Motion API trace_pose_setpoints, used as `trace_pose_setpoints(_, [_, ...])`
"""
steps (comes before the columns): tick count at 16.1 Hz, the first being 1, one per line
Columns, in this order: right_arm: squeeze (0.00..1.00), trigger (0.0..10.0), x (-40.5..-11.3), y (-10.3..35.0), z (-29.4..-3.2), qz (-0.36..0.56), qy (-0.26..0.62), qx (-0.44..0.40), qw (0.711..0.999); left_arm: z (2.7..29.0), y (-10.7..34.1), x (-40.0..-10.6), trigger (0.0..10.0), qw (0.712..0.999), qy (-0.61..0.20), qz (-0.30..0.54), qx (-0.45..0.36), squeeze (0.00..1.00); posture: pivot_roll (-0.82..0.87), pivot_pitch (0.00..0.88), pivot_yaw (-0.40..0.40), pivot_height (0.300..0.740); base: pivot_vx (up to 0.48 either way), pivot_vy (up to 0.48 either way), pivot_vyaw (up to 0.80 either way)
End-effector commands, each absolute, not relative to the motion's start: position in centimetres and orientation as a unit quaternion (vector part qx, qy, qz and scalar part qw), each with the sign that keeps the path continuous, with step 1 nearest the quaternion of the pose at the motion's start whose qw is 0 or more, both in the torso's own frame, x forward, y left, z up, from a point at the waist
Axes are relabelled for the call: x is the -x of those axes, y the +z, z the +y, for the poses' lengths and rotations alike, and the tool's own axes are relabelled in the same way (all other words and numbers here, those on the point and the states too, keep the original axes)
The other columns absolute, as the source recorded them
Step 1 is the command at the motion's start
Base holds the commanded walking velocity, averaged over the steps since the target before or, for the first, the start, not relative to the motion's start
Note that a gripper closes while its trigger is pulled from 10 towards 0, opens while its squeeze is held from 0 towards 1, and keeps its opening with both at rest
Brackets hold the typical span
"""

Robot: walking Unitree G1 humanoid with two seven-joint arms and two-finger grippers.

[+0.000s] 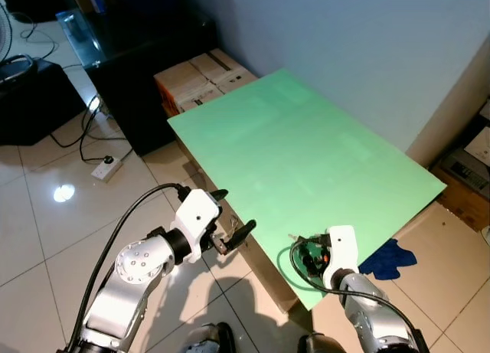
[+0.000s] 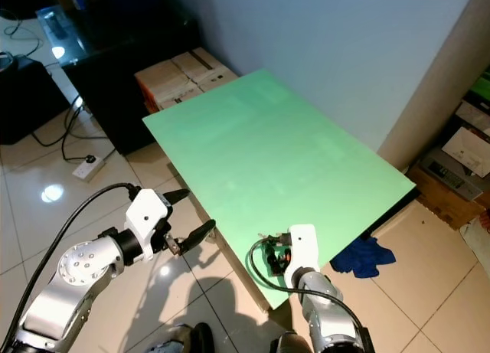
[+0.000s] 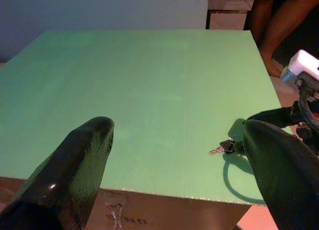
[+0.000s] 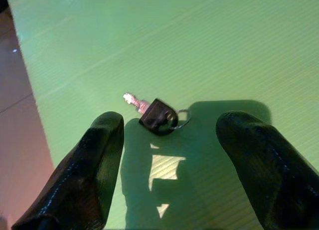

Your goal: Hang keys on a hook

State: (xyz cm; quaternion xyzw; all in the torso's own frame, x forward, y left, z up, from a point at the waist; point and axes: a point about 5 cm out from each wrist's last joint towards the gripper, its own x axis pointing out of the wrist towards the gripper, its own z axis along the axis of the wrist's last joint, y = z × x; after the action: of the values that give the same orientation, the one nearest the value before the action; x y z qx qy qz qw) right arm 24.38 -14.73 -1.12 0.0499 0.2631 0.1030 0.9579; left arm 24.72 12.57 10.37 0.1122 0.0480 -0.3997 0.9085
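Note:
A small key [image 4: 157,114] with a black head and a ring lies flat on the green tabletop [image 1: 291,138], close to its near corner; it is also in the left wrist view [image 3: 225,147]. My right gripper [image 4: 172,120] hovers just above it, open, one black finger on each side and nothing between them. The right wrist [image 1: 339,253] sits over that corner. My left gripper [image 1: 236,209] is open and empty, held off the table's near-left edge, pointing across the top toward the key.
Cardboard boxes [image 1: 199,77] and a black cabinet [image 1: 145,62] stand past the table's far-left end. A power strip [image 1: 107,167] with cables lies on the tiled floor. A blue cloth [image 1: 390,257] lies by the right corner. A person's legs [image 3: 269,25] stand beyond the table.

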Motion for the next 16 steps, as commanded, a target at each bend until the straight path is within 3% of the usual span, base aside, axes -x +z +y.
trace_pose_setpoints(1, [0.0,10.0,-24.5,-1.0,-14.7,0.259,0.091,-0.055,0.96,12.8,10.8,-24.7,10.0,0.906,-0.404,0.044,-0.119,0.0,-0.02,0.115,0.085,0.74,0.0,0.0,0.0])
trace_pose_setpoints(16, [0.0,10.0,-25.2,-1.5,-14.8,0.283,0.081,-0.051,0.954,13.0,11.2,-25.3,10.0,0.902,-0.409,0.042,-0.131,0.0,-0.01,0.115,0.106,0.74,0.0,0.0,0.0])
